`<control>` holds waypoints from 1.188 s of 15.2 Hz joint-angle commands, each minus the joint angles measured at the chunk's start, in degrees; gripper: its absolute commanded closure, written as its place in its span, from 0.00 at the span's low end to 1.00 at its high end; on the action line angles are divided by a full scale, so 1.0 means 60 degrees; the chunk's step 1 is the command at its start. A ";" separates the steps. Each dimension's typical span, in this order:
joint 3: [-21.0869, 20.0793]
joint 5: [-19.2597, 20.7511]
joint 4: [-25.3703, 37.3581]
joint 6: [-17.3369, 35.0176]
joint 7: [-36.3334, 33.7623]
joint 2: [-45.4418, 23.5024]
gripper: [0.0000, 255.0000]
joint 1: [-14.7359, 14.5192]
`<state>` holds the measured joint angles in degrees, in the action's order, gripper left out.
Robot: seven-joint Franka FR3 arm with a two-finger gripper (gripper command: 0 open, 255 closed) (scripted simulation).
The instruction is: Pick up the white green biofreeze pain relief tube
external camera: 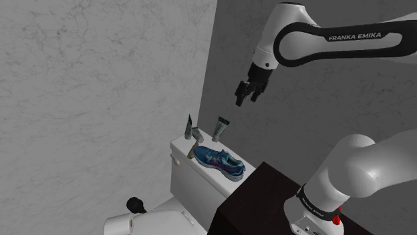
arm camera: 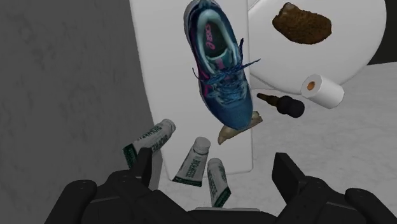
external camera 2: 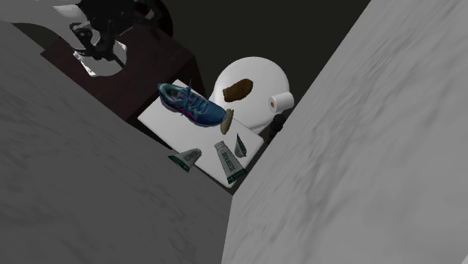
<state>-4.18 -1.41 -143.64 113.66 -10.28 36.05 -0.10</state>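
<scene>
Three white-and-green tubes are at the back of a white toilet tank lid (arm camera: 164, 63). In the wrist view they are one tube (arm camera: 149, 141) nearest the wall, a middle tube (arm camera: 193, 161) and a third tube (arm camera: 216, 181). In the shoulder view I make out a tube (external camera: 220, 128) and another tube (external camera: 190, 125). Their labels look alike to me. My gripper (external camera: 246, 94) hangs open in the air well above the tubes. In the wrist view the open gripper (arm camera: 214, 159) straddles them from a distance, holding nothing.
A blue and pink running shoe (arm camera: 219, 70) lies along the lid, with a small brown wedge (arm camera: 238, 126) beside it. Below are the toilet seat with a brown object (arm camera: 302, 24) and a paper roll (arm camera: 321, 89) with a dark dropper bottle by it. The dark stand (external camera: 257, 193) adjoins the tank.
</scene>
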 commanded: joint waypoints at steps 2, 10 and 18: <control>-0.0422 0.0043 -0.0078 0.1203 -0.0794 -0.0912 0.00 0.0124; -0.1428 0.1014 0.0729 0.3695 -0.3211 -0.3838 0.00 0.0736; -0.1722 0.3414 0.2610 0.5002 -0.6382 -0.7017 0.00 0.1051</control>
<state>-14.62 16.88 -129.50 142.84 -45.77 -3.64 6.26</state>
